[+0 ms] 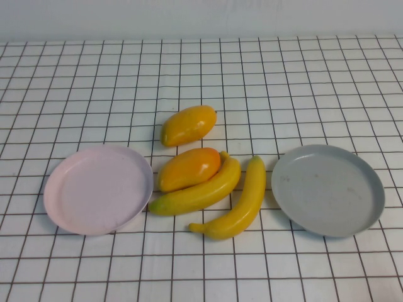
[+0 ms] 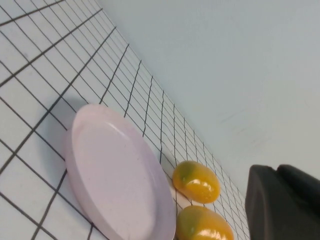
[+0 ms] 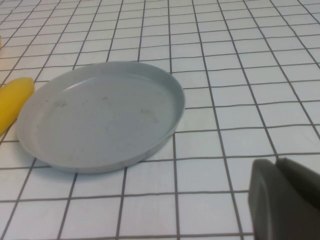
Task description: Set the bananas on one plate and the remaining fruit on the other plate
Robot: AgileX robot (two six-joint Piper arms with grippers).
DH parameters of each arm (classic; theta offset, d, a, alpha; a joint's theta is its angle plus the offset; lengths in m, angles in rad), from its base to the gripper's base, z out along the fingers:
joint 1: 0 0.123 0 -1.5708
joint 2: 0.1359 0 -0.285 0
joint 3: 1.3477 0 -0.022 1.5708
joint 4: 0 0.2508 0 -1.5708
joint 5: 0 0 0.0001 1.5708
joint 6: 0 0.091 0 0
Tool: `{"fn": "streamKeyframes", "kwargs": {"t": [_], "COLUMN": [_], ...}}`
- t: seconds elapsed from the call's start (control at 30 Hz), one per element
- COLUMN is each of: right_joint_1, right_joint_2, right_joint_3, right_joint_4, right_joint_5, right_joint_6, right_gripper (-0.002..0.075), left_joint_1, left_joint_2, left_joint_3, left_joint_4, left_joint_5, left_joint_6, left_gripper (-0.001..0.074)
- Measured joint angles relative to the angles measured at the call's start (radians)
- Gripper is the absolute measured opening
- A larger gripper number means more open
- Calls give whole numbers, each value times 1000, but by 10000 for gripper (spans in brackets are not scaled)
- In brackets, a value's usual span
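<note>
You see a white surface (image 1: 75, 82) ruled with a black grid of squares running across the whole work area. Behind its far edge stands a plain pale wall (image 1: 201, 19).

Only small parts of either arm visible, none from the high camera. Left gripper (image 2: 282, 202), at the corner of its wrist camera's picture: a matte black block with rounded edges, split by one shallow groove. Right gripper (image 3: 285, 197), likewise at a corner: dark grey to black, smooth, rounded top corner, one seam down the casing. No cables, screws or markings to be made out on either.
</note>
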State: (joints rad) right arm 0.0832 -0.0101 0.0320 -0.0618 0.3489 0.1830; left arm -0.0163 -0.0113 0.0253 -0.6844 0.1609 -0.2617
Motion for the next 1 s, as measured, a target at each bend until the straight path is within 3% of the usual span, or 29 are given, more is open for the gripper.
{"fn": "streamKeyframes", "kwargs": {"t": [0.2, 0.4, 0.7, 0.87, 1.0], "right_joint_1": [0, 0, 0, 0, 0], "right_joint_2": [0, 0, 0, 0, 0], "right_joint_3": [0, 0, 0, 0, 0], "right_joint_4": [0, 0, 0, 0, 0], "right_joint_5": [0, 0, 0, 0, 0], "right_joint_6": [0, 0, 0, 0, 0], "right_gripper": [-16, -16, -16, -16, -16], "left_joint_1": [0, 0, 0, -7, -92], "left_joint_2": [0, 32, 438, 630, 739], "left_joint_3": [0, -204, -573, -678, -733], "left_joint_4": [-5, 1, 209, 300, 348], "left_joint_5": [-8, 317, 702, 744, 728], "left_joint_6": [20, 418, 746, 775, 713], "left_gripper": [-4, -4, -4, -4, 0]}}
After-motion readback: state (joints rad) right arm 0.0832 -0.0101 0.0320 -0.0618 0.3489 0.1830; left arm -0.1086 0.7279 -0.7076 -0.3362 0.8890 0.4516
